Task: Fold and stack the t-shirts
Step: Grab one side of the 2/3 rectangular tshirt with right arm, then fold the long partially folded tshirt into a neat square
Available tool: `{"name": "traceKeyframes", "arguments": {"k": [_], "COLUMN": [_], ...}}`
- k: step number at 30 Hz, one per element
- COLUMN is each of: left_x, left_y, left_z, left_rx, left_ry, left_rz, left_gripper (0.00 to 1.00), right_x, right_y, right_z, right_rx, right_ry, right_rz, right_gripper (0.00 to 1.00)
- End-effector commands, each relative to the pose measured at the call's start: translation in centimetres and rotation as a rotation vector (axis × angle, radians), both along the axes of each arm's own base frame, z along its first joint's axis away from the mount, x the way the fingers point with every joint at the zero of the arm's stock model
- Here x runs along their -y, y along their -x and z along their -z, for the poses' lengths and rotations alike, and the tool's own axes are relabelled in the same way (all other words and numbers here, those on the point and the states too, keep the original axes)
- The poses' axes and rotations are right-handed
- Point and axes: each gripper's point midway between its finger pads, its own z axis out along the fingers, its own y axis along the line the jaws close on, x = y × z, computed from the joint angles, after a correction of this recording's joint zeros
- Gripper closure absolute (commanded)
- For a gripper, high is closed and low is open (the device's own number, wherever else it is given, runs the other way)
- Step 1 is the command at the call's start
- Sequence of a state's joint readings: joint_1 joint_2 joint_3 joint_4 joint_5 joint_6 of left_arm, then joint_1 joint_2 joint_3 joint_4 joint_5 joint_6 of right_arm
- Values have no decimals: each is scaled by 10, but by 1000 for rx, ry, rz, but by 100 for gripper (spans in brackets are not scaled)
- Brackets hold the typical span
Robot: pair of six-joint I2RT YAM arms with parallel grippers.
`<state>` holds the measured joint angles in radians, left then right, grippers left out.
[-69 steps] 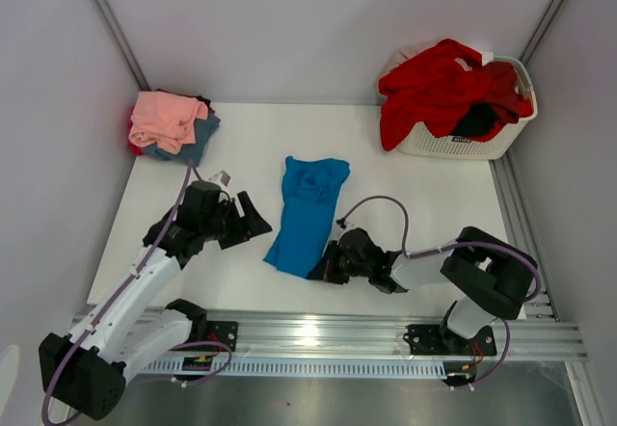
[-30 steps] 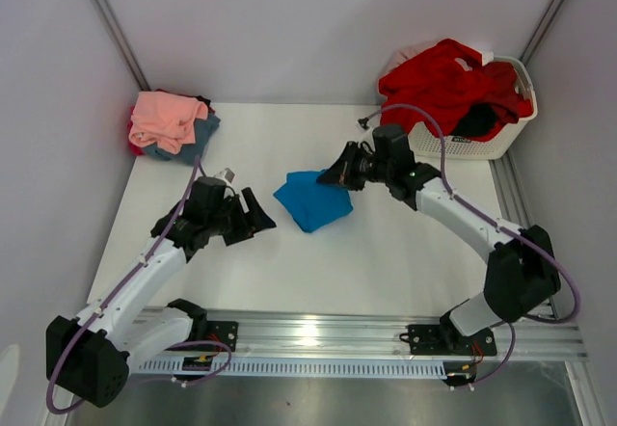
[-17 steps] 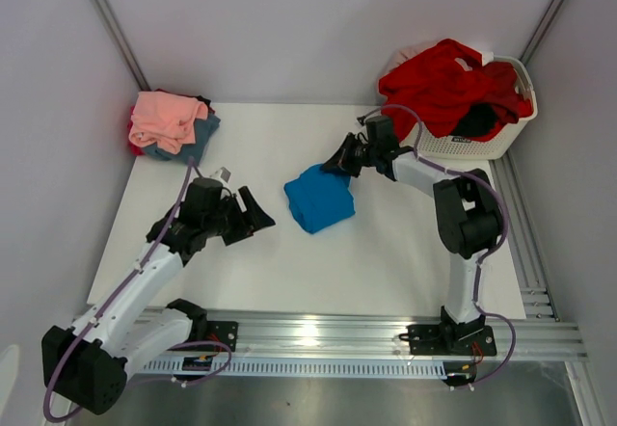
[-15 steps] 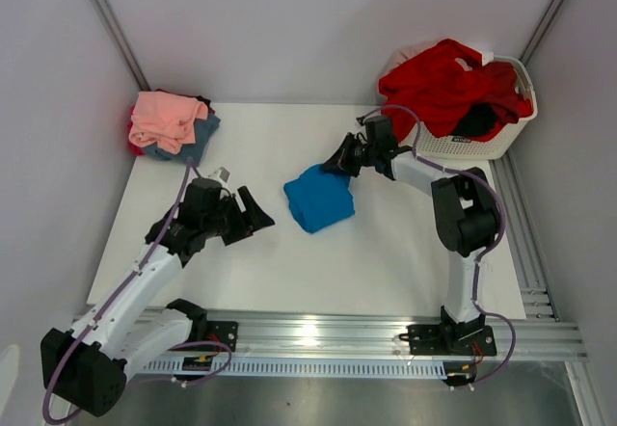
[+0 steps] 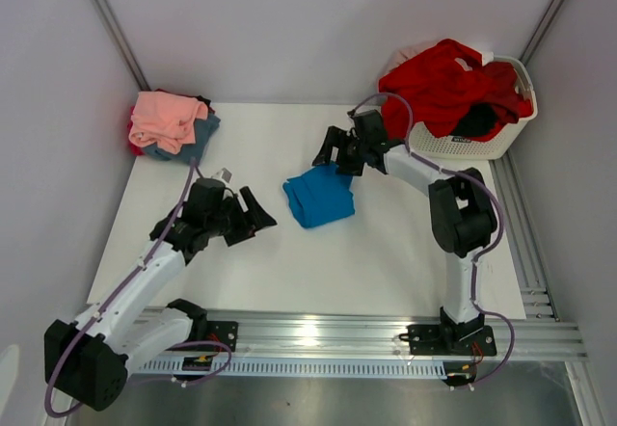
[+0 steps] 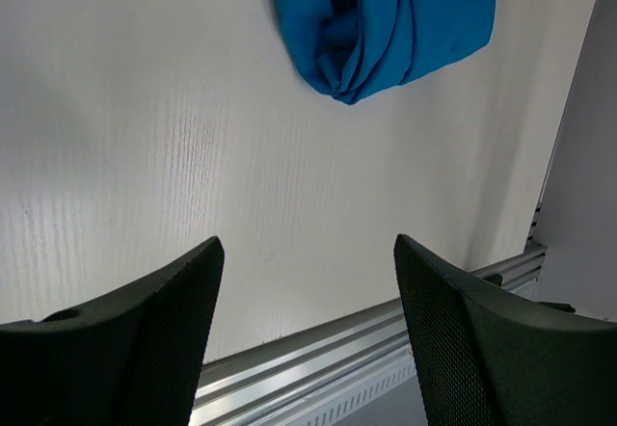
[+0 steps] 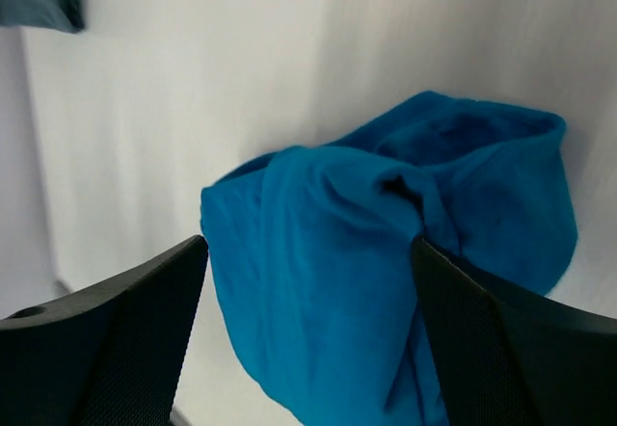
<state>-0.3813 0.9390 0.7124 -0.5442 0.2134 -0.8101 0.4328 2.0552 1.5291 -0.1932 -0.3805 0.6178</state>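
One bright blue tee (image 5: 319, 196) is seen folded mid-worktop (image 5: 386, 243). L claw (image 5: 256, 210) is held wide, empty, near it. R claw (image 5: 334, 159) is spread wide at its far edge, nothing gripped. Shown in top view: pink-topped stack (image 5: 169, 122) at far-left corner, one basket (image 5: 482, 142) w/ red tee (image 5: 439, 84) + black tee (image 5: 479, 118).

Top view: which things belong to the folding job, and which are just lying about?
Job:
- bright blue t-shirt, folded, mid-table
- pink-topped folded stack, far left corner
- red t-shirt and black t-shirt, heaped in the basket

Just there:
- white slatted basket
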Motion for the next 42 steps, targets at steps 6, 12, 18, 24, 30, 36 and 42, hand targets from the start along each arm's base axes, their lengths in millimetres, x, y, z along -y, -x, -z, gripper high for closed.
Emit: {"name": "traceKeyframes", "arguments": {"k": [6,12,18,24,30,36,42], "left_x": [53,113,132,139,140,142,141], "left_y": [-42,-63,-71,-73,-75,-82,-89], "left_z": [-27,3,41,63,69,72,80], "left_rx": [26,-119,-208,-258,-257,-252,-274], "left_ry": [111,208,189,159,127,94,27], "left_rz": [82,172,170,172,170,173,168], "left_gripper": [25,27,31,41,51,78,79], "right_x": [16,35,56,60,57,55,54], "right_y": [32,69,97,104,107,110,113], "right_z": [-66,-28,-6,-2,1,2,-1], "right_rx": [269,192,169,168,167,170,177], "right_ry": [295,403,469,477,482,483,478], "right_rz": [-41,-33,-25,-30,-41,-50,-60], "right_gripper": [25,32,38,55,72,76,75]}}
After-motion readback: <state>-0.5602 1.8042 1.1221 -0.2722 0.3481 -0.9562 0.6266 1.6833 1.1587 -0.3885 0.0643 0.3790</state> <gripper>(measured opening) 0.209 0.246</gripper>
